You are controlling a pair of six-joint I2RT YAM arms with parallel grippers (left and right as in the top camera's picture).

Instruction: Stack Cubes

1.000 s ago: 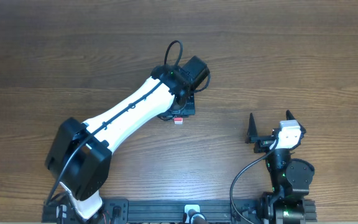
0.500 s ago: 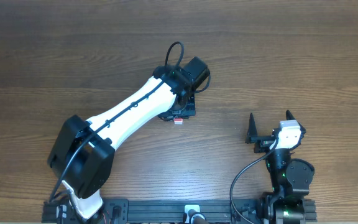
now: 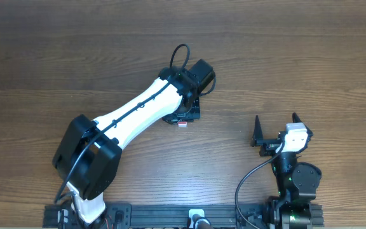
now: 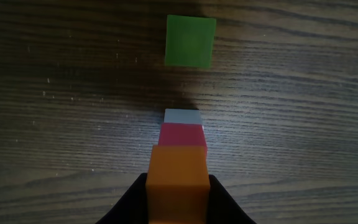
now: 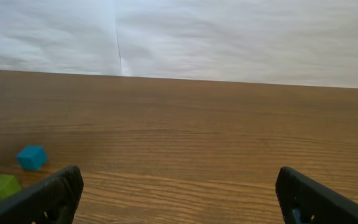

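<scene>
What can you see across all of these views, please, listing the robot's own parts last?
Small orange cube: one, orange, held in the left gripper directly above the stack.
Small red cube: one, red, on top of the grey cube.
Small grey cube: one, grey, on the table at the bottom of the stack.
Small green cube: one, green, on the table, apart from the stack.
Small blue cube: one, blue, on the table near the green cube.
Wooden table: one, brown, under everything.
Left gripper: one, black, shut on the orange cube.
Right gripper: one, black, open and empty.
</scene>
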